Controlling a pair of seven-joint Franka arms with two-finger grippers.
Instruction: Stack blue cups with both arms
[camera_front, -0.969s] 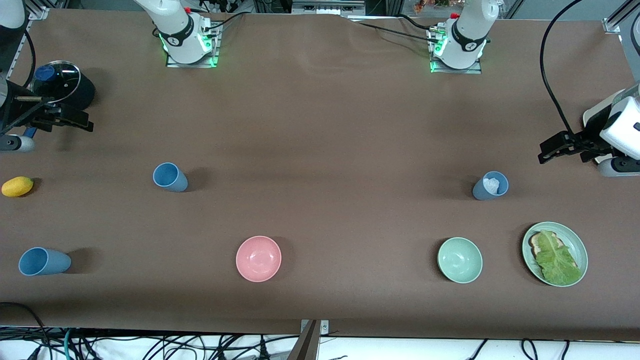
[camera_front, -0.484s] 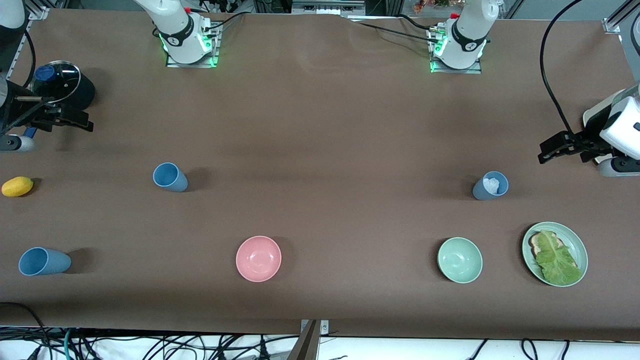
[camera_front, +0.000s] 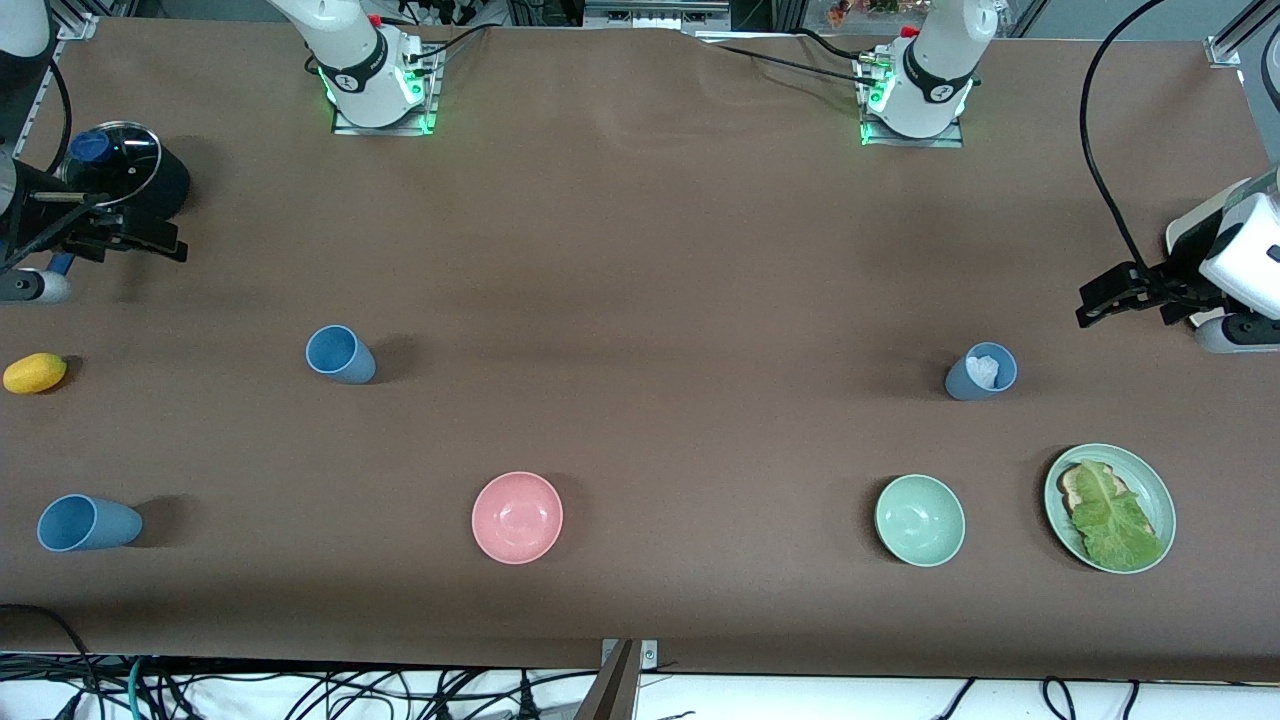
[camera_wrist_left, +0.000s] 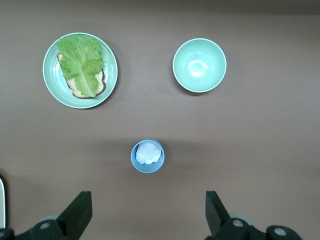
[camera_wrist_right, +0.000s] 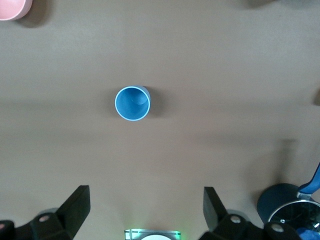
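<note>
My two pincers hang over a brown table (camera_front: 640, 250), both with fingers spread wide apart and nothing between them.

My left gripper (camera_front: 1105, 297) is in the air at the left arm's end of the table; its wrist view shows the two black fingers (camera_wrist_left: 77, 215) parted. Below it stands the grey-blue cup (camera_front: 980, 371), upright, with something white and crumpled inside; in the wrist view that cup (camera_wrist_left: 147, 156) sits between the lines of my fingers, well clear of them. Nearer the front camera than that cup lie the pale green bowl (camera_front: 920, 520) and, beside it toward the arm's end, a green plate (camera_front: 1160, 500) carrying toast under a lettuce leaf (camera_front: 1112, 520).

My right gripper (camera_front: 150, 240) is in the air at the right arm's end, just beside a dark pot with a glass lid (camera_front: 125, 172). Its wrist view shows an upright sky-blue cup (camera_wrist_right: 132, 103) centred between my parted fingers (camera_wrist_right: 75, 210) but well apart from them; in the front view this cup (camera_front: 340, 354) stands toward the table's middle. A second sky-blue cup (camera_front: 85, 523) stands closer to the front camera, and a yellow lemon-like fruit (camera_front: 35, 372) lies near the table's end. The pink bowl (camera_front: 517, 517) rests toward the middle.
</note>
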